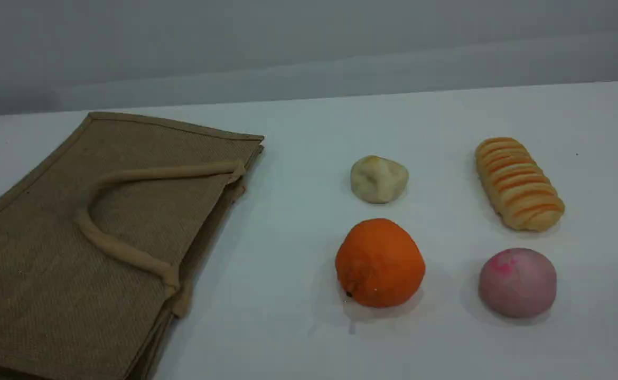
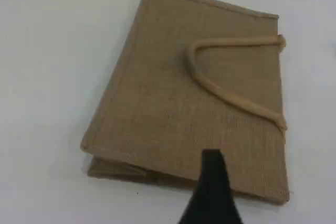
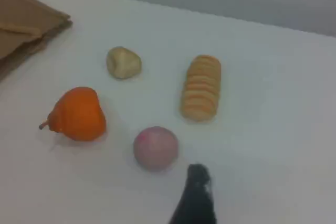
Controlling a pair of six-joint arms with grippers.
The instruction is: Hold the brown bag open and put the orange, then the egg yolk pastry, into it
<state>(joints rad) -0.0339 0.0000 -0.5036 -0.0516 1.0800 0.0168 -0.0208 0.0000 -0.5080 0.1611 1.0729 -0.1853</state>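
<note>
Neither arm shows in the scene view. Each wrist camera catches only one dark fingertip at its bottom edge: the left gripper (image 2: 212, 192) hangs above the table with jaws spread wide and nothing between them, and the right gripper (image 3: 195, 198) likewise, gaping and empty.

One brown bag (image 1: 66, 253), one orange (image 1: 380, 263), one egg yolk pastry (image 1: 378, 179), one striped bread roll (image 1: 518, 183), one pink bun (image 1: 517, 282)

Tan woven bag (image 1: 50, 253) with beige handles (image 1: 113, 243), bright orange (image 1: 380, 263), cream pastry (image 1: 378, 179), orange-striped roll (image 1: 519, 183), pink bun (image 1: 517, 282), white tabletop (image 1: 288, 316).
</note>
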